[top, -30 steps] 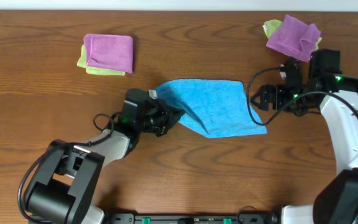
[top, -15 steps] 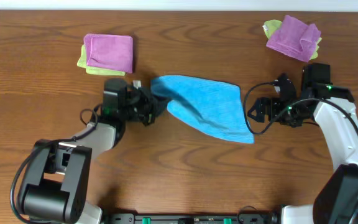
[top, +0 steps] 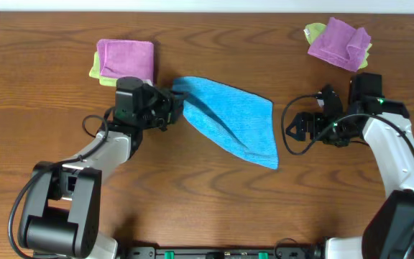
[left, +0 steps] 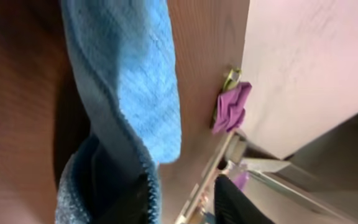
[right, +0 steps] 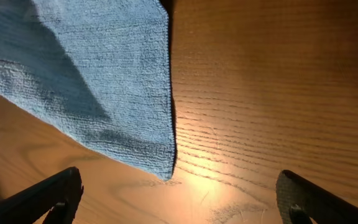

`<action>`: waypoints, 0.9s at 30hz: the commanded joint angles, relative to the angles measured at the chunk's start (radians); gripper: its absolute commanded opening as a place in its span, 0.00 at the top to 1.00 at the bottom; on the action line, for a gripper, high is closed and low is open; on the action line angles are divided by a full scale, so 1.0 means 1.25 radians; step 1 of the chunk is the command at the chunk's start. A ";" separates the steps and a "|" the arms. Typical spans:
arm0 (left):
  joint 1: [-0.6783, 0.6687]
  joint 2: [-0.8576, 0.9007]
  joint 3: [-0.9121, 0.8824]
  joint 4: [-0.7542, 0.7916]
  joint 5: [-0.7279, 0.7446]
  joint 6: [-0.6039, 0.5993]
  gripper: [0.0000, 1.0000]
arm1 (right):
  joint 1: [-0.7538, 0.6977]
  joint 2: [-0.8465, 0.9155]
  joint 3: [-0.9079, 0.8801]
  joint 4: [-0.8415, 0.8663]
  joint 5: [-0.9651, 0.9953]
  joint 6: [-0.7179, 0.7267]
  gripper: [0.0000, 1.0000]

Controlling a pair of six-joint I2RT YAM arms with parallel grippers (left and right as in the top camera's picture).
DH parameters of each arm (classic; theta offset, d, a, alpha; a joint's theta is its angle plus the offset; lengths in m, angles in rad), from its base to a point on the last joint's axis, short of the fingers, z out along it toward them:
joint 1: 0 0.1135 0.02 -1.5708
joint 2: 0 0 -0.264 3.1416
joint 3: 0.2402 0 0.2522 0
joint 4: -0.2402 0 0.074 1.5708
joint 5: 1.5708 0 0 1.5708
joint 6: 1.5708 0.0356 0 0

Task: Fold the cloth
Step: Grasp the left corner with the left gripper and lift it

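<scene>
Cloth (top: 236, 119) seen lying just right of the purple-and-green pile (top: 124, 63), nearest corner in the opening left gripper (top: 169, 108); right gripper (top: 297, 129) noted far right of that pile, spread wide and holding nothing. Judged likely to fold crooked or bunch if pulled by one corner with the far edge unanchored. Looked limp, nubbly blue terry, a skewed wedge with a doubled ridge, on smooth wood-grain table (top: 207, 201).

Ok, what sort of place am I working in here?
Probably a lab bench for cloth-folding practice: a bare wooden table, a blue cloth in the left end effector, and spare purple and yellow-green cloths in a left pile and a right pile.
</scene>
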State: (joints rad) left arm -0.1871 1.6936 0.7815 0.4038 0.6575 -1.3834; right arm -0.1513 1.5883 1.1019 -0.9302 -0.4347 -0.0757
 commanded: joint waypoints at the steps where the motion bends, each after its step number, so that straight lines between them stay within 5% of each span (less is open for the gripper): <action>1: -0.004 0.005 0.016 0.000 -0.048 0.036 0.61 | 0.007 -0.009 -0.006 -0.001 -0.016 0.016 0.01; 15: -0.152 0.065 0.130 0.001 -0.121 0.032 0.59 | 0.007 -0.009 -0.006 -0.009 -0.039 0.031 0.01; 27: -0.154 0.227 0.244 -0.009 -0.078 0.066 0.53 | 0.007 -0.009 -0.006 -0.021 -0.038 0.030 0.01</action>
State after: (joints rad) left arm -0.3935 1.9469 1.0565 0.3962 0.5503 -1.3441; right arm -0.1509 1.5883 1.1019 -0.9531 -0.4641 -0.0513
